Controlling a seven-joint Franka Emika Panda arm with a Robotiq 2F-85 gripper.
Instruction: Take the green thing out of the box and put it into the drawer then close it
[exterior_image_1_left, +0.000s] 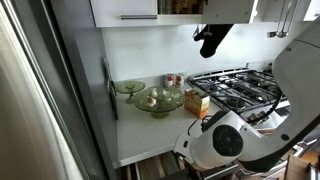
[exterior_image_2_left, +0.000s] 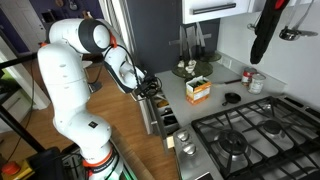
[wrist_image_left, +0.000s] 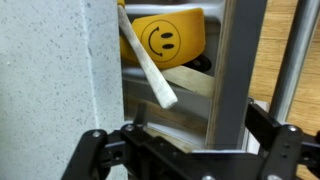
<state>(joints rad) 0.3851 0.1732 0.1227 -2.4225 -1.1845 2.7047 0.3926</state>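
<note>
Gripper, spread wide and holding nothing, is hovering over the open drawer beneath it. A square, steady push on the front is looking safest.

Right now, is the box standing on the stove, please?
No, the box stands on the white counter beside the stove.

Box on the counter, being flanked by bowls toward the back corner and the stove; drawer under the front edge.
</note>
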